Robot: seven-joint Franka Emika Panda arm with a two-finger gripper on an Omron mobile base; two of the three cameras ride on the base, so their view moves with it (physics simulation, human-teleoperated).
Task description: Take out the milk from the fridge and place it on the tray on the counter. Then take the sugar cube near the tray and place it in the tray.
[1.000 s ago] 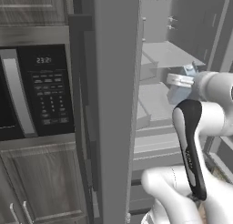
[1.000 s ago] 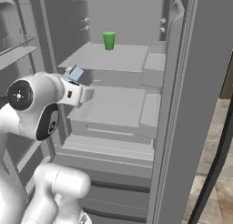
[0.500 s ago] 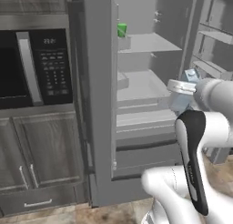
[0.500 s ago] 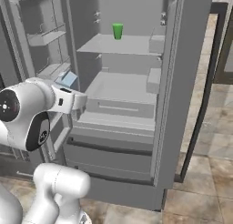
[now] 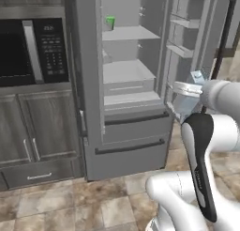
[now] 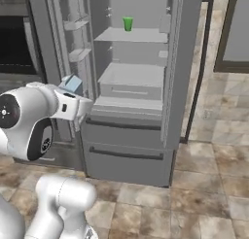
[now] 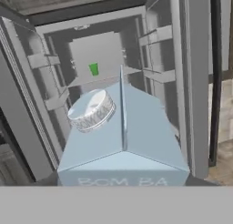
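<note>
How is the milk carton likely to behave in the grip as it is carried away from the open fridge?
The milk carton looks stiff-walled but probably squeezable, so a hard pinch could dent it. Tall and narrow, it may tip when set down. Its flat sides should give the fingers fair purchase; the round cap offers none.

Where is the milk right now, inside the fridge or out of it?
Out. The milk sits at the gripper, in front of the open fridge, whose shelves hold a green cup.
</note>
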